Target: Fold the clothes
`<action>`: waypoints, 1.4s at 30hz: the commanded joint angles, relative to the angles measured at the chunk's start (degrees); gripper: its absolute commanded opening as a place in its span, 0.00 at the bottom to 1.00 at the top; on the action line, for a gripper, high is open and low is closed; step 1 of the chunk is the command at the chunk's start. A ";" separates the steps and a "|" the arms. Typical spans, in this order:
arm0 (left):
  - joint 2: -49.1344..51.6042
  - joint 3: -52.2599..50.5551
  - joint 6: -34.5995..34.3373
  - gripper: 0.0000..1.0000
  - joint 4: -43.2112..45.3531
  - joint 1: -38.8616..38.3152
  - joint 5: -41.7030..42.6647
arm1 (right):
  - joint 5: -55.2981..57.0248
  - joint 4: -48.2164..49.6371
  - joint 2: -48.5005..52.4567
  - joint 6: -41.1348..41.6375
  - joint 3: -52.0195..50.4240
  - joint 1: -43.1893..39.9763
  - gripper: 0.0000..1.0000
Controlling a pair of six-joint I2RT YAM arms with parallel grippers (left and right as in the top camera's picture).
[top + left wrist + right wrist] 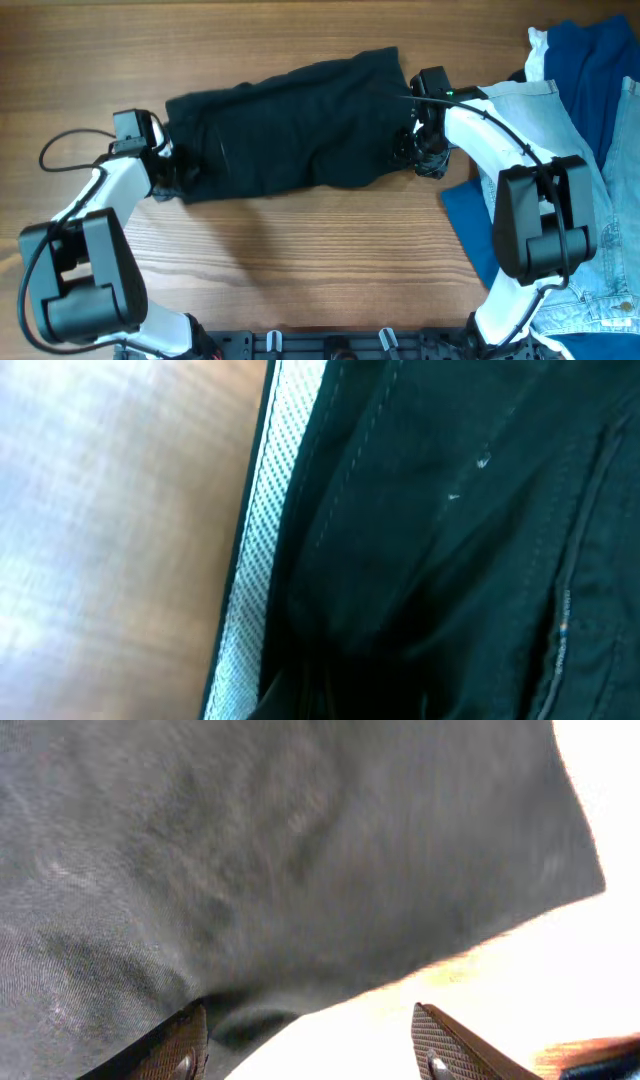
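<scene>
The black shorts point(290, 120) lie spread across the middle of the wooden table. My left gripper point(168, 178) is at their left edge. In the left wrist view the black cloth point(450, 540) with a white mesh strip point(255, 560) covers the right two thirds of the frame and hides the fingers. My right gripper point(425, 155) is at the shorts' right edge. In the right wrist view it point(315, 1050) is open wide, its left finger against the hem of the cloth point(250, 850), nothing held between the fingers.
A pile of light-blue denim jeans point(600, 290) and dark blue cloth point(590, 60) lies at the right edge, under the right arm. More dark blue cloth point(468, 215) sticks out near the front. Bare wood point(300, 260) lies in front of the shorts.
</scene>
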 commanded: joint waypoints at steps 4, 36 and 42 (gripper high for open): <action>-7.23 -0.04 0.44 0.04 -15.08 4.11 -2.34 | 1.22 -0.57 1.77 6.05 0.17 0.35 0.64; -1.51 -2.80 -4.04 1.00 -11.58 5.75 1.44 | 0.33 5.44 -10.91 -9.20 7.89 0.42 0.74; 0.20 -3.91 -3.56 0.32 -11.06 5.77 11.69 | 0.07 4.96 -10.91 -9.25 7.85 0.57 0.74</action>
